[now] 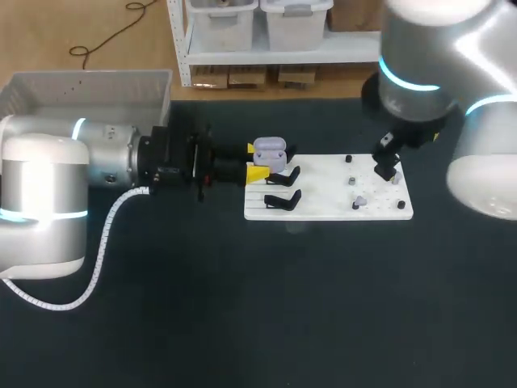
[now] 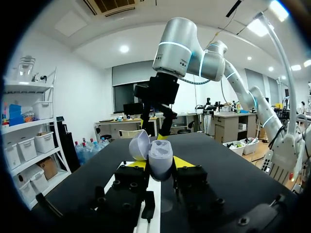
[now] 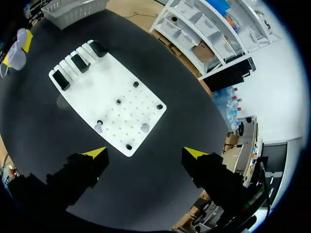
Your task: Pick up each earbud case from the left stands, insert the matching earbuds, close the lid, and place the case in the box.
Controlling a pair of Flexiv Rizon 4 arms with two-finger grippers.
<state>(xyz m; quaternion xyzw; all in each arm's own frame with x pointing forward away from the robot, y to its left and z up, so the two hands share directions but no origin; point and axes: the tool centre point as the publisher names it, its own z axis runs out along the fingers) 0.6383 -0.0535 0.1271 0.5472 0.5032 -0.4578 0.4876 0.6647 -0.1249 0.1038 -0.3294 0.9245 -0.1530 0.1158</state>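
A lavender earbud case with its lid flipped up is held just above the left end of the white board. My left gripper is shut on it, and in the left wrist view the case sits between the yellow fingertips. Two black stands stand empty beside it. Small grey earbuds rest on the board's right part. My right gripper hangs open over that end. In its wrist view the right gripper is wide open above the board, with earbuds below it.
A white basket stands at the table's back left. Black pegs stick up from the board near the earbuds. The dark tabletop spreads in front of the board.
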